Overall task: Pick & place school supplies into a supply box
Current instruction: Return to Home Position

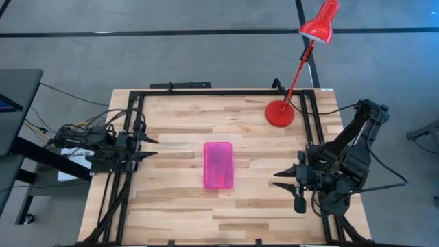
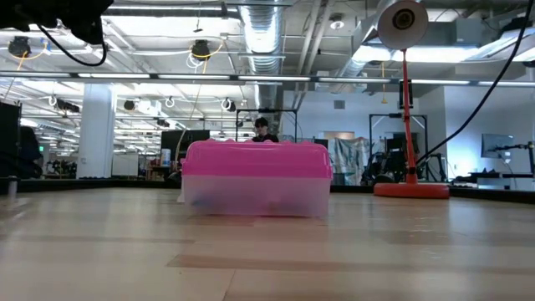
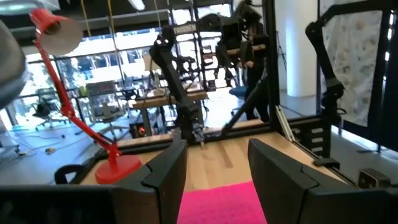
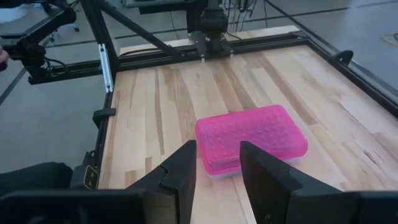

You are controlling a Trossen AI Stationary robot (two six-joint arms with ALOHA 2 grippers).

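Note:
The supply box [image 1: 219, 165] lies flat on the middle of the wooden table with its pink textured lid down on the clear base [image 2: 255, 197]; it also shows in the right wrist view [image 4: 252, 138] and, in part, the left wrist view [image 3: 224, 202]. No loose school supplies are in view on the table. My left gripper [image 1: 152, 147] is drawn back at the table's left edge, open, level, with nothing between its fingers [image 3: 214, 174]. My right gripper [image 1: 280, 180] hovers open at the right side, slanting down toward the box, apart from it [image 4: 217, 171].
A red desk lamp stands on its round base [image 1: 280, 113] at the table's far right, its head [image 1: 320, 22] leaning out beyond the far edge. A black frame [image 1: 206, 92] runs around the tabletop. Bare wood lies on all sides of the box.

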